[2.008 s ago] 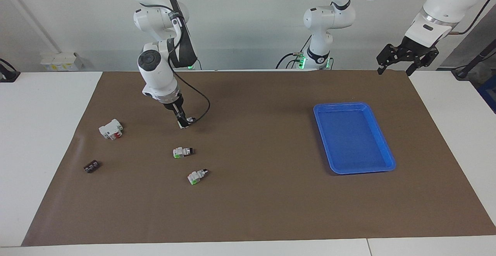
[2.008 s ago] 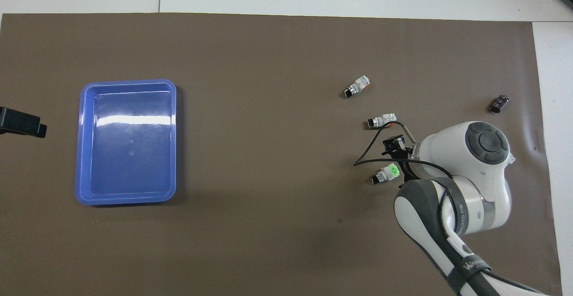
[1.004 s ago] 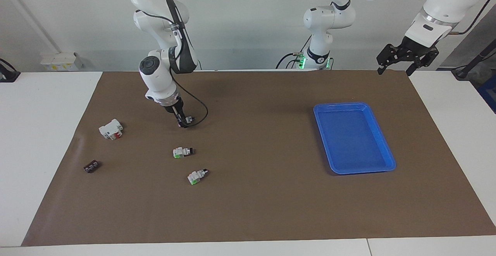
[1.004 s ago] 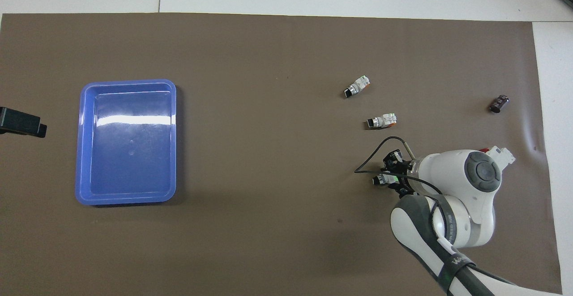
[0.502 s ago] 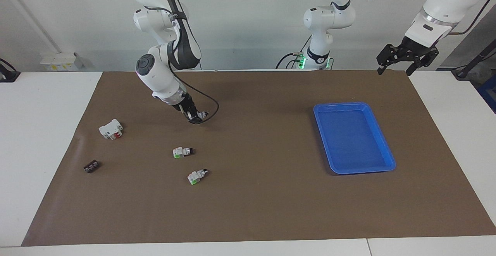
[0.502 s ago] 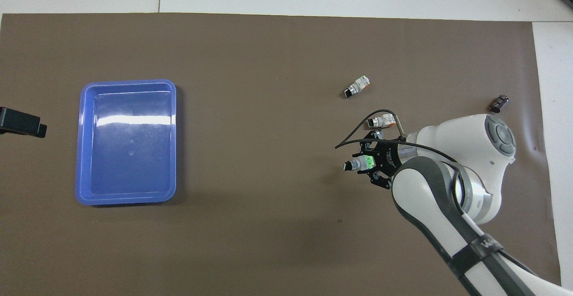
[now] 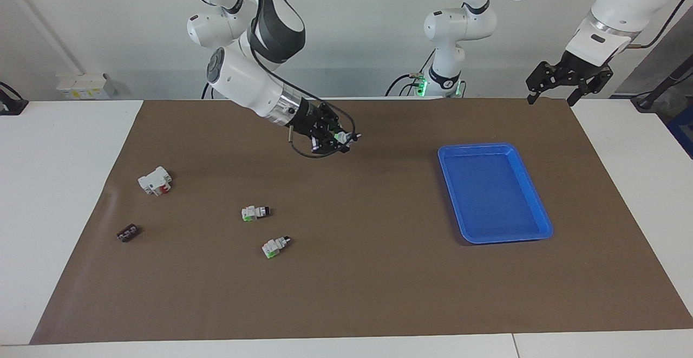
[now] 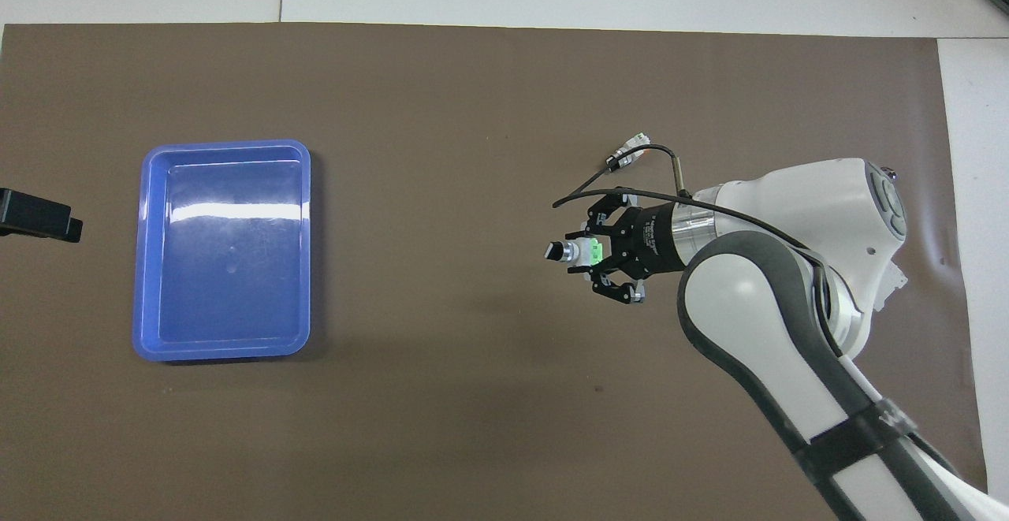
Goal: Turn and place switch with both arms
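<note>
My right gripper (image 7: 340, 137) is shut on a switch (image 7: 343, 137), white with a green part and a black knob. It holds the switch sideways in the air over the middle of the brown mat, knob pointing toward the blue tray (image 7: 476, 146). The overhead view shows the same gripper (image 8: 587, 251) and switch (image 8: 574, 251). Two more switches (image 7: 254, 213) (image 7: 275, 247) lie on the mat toward the right arm's end. My left gripper (image 7: 552, 97) waits, open and empty, above the mat's corner near the robots, apart from the tray.
A white block with a red part (image 7: 155, 180) and a small dark brown piece (image 7: 128, 233) lie near the right arm's end. In the overhead view the blue tray (image 8: 225, 145) holds nothing and the right arm covers one loose switch.
My right gripper closed on a switch on the mat, lifted it, turned it sideways and carried it toward the table's middle. The left arm has not moved.
</note>
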You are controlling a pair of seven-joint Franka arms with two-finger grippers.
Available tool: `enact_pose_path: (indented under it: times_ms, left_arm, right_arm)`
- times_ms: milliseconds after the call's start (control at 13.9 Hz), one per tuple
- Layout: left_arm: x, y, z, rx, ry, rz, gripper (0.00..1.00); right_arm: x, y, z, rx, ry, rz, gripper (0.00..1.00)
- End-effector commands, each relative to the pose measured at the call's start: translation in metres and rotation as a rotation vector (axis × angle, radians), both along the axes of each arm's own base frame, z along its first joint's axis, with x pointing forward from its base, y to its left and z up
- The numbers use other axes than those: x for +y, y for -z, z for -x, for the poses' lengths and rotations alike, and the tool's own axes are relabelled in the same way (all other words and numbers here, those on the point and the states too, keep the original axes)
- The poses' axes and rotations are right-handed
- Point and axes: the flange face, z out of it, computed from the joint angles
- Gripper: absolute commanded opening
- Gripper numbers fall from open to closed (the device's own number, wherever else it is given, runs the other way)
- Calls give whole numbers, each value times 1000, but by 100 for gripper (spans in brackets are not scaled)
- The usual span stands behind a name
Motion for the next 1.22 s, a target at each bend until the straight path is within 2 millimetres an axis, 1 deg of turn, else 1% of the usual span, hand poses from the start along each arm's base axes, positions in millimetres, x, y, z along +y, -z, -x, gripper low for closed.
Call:
enact_pose_path:
  times_ms: [0,72,143,215,287,430,502,574,789,860,932,1004,1075,1147]
  left_arm:
    - [2,-1,9,7,-2,8,100]
    - [2,-1,9,7,-2,8,100]
    - [1,-1,9,7,-1,8,100]
    - [2,-1,9,7,-2,8,100]
    - [1,-2,9,6,-1,8,100]
    - [0,-2,10,7,7,8,100]
    - [-16,-2,9,3,28,6,100]
    - [-35,-2,11,9,67,7,100]
    - [-50,-1,14,17,93,6,100]
    - [-65,-3,16,14,122,6,100]
    - [-72,-1,18,25,127,5,100]
    - [-90,2,26,29,157,2,100]
    - [-96,5,29,35,177,1,100]
    - [-98,7,29,35,191,2,100]
  right_arm:
    - [39,-36,-4,-35,52,-110,0]
    - [60,-39,2,-71,46,-112,0]
    - [83,-42,14,-136,9,-107,0]
    - [98,-45,21,-232,-22,-100,0]
    - [106,-45,23,-274,-28,-99,0]
    - [131,-48,34,-338,-69,-82,0]
    - [135,-47,36,-341,-86,-72,0]
    - [135,-41,38,-333,-93,-65,0]
    - [135,-41,38,-333,-95,-63,0]
    - [135,-41,38,-330,-99,-63,0]
    - [135,-41,39,-328,-99,-63,0]
    - [134,-43,39,-329,-98,-65,0]
    - [132,-44,38,-327,-96,-66,0]
    - [132,-45,39,-325,-99,-68,0]
